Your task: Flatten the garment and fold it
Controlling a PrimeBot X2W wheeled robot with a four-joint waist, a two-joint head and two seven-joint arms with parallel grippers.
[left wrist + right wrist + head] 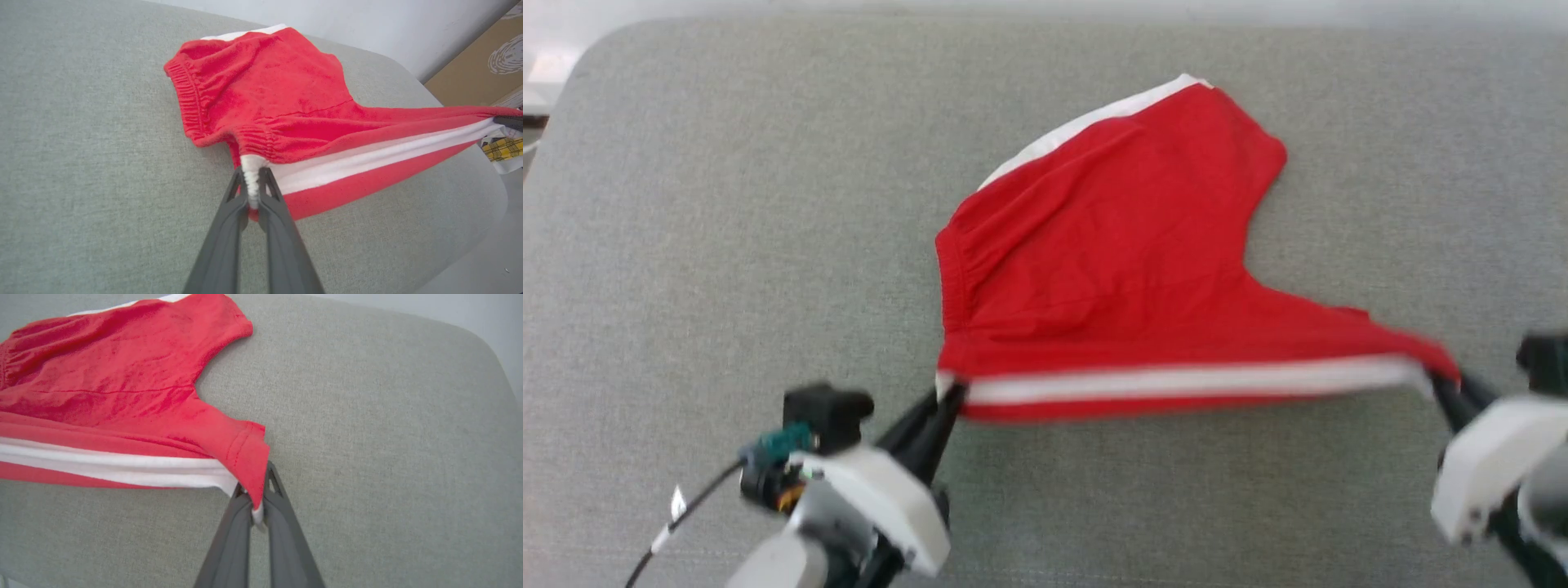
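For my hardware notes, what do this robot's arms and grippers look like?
The left gripper and right gripper each have two long dark grey fingers with triangular slots near the tips. White shells cover both wrists. The left wrist carries a black block, a teal connector and a black cable with white tags.

Bright, soft, even light with no glare. The head view is smeared with motion blur, worst on the left gripper and right gripper. The wrist views are sharper. The lifted garment casts a faint shadow on the grey tabletop, whose edges bow.
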